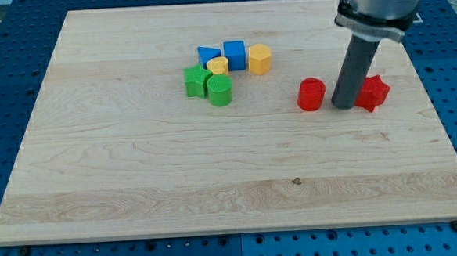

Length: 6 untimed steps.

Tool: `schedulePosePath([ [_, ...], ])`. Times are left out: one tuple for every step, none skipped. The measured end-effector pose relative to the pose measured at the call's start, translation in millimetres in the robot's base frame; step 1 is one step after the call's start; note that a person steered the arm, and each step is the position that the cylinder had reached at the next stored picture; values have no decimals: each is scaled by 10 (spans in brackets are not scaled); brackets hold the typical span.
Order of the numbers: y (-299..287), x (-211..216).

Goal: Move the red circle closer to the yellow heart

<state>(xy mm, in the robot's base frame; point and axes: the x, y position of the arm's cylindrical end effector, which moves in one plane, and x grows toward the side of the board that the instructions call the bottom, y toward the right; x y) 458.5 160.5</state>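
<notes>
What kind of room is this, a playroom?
More likely a robot lab bench. A wooden board lies on a blue table full of holes, and my tip stands between the red circle and a red star.

The arm enters from the view's top right, its grey metal collar cut off by the frame edge. From the collar 1 straight dark rod (353, 68) descends nearly upright. My tip (343, 106) rests at table-top height, on the view's right half.
</notes>
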Motion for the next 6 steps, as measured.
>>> schedulePosePath([
  [-297,14],
  [-464,-206],
  [-134,-222],
  [157,-390],
  [-66,-421],
  [-464,-421],
])
